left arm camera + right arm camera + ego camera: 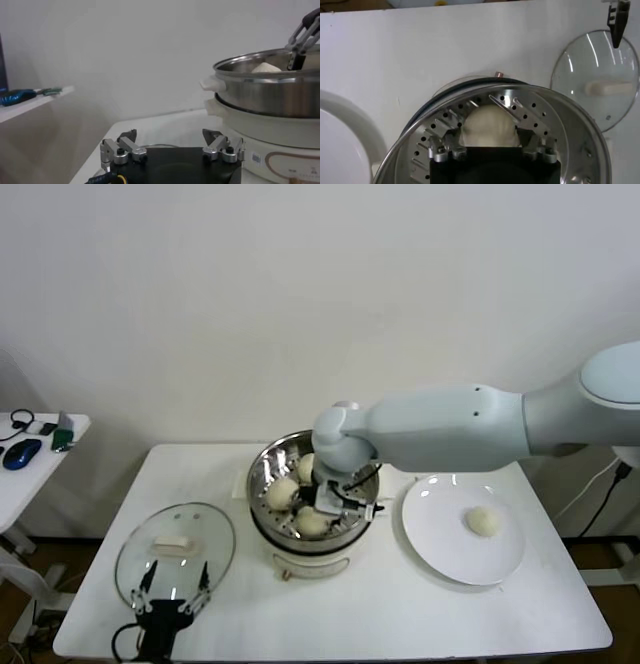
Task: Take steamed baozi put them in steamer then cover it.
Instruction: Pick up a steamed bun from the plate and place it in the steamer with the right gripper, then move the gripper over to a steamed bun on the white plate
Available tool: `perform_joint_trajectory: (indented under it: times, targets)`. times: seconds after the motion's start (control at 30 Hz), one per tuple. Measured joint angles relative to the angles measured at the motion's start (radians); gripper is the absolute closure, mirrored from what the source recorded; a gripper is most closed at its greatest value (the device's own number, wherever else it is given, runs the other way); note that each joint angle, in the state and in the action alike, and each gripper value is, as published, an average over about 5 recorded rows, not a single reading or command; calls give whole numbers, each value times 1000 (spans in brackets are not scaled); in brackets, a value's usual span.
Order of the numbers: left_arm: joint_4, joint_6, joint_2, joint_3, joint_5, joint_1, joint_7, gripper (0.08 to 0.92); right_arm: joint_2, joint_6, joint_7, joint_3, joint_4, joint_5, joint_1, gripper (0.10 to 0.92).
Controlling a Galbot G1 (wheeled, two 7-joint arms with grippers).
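Head view shows the right gripper [322, 502] down inside the round shiny stainless-steel steamer [262, 464], fingers spread either side of a cream-white dough bun [488, 126] that rests on the perforated tray; it looks just let go. Three buns sit in the pot, and a fourth bun [484, 521] waits on the flat white plate [440, 549] beside it. Next, likely, the arm lifts clear and fetches that one. The left gripper [172, 591], jaws apart, hovers over the clear glass lid [135, 549], not touching it
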Motion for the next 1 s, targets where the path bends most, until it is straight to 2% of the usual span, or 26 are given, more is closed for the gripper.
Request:
perform_joint_trajectory:
  times: [0.3,0.63,0.8,1.0]
  targets:
    - [-6,0,-2,12,3,-2,1,177,-87,8,-79,-32,-12,136,102,202]
    - [3,2,1,15,1,-17,4,177,-307,-86,-174,-156,-82,382,279,202]
    - [7,2,2,14,-6,-29,4,177,-440,-146,-183,-215,-104,405,295,203]
    - [12,4,3,10,-10,-36,4,177,-577,-214,-163,-193,-148,354,193,203]
